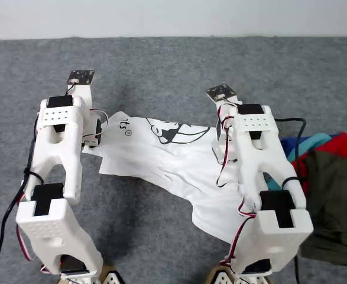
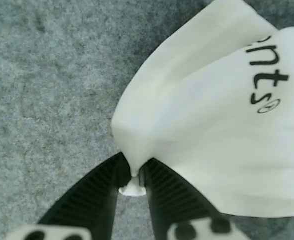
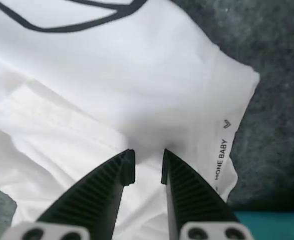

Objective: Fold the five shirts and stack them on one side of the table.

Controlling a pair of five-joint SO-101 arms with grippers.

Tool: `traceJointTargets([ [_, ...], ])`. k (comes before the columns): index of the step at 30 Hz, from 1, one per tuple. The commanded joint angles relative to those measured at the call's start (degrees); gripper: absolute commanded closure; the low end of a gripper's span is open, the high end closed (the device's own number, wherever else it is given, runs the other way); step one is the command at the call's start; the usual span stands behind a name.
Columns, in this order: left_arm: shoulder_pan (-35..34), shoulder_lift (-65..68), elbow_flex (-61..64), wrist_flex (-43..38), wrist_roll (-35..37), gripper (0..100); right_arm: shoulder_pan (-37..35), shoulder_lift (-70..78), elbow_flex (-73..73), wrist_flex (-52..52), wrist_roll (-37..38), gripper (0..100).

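1. Two white plastic arms stood nearest the lens, the left arm [image 1: 58,154] and the right arm [image 1: 262,160], each trailing red and black cables.
2. Left gripper [image 2: 134,176] was clenched on one edge of the single white shirt [image 1: 173,160], its ribbed black fingers [image 2: 99,195] pinching a peak of cloth.
3. Spread crumpled between the arms on the grey, felt-like table [image 1: 161,65], the shirt bore a black line drawing and black lettering, too cut off to read.
4. Right gripper [image 3: 147,167] was at a fold on the shirt's opposite side, jaws still partly open, near a small printed hem mark.
5. At the table's right edge lay one heap [image 1: 333,195] of soft garments in four colours: blue, teal, red and dark olive.
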Motion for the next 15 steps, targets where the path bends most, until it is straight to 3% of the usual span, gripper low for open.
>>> traceJointTargets([
  [1,0.00,-0.79,-0.31,0.00,-0.26,99,0.31,-1.89,-1.76,3.91,-0.53,89.4],
  [7,0.00,-0.79,-0.31,0.09,-0.26,99,0.22,-8.22,-4.66,12.62,-0.70,89.4],
  [15,0.00,-0.79,-0.31,0.09,-0.26,99,0.13,-9.27,-4.31,12.88,-0.35,89.4],
])
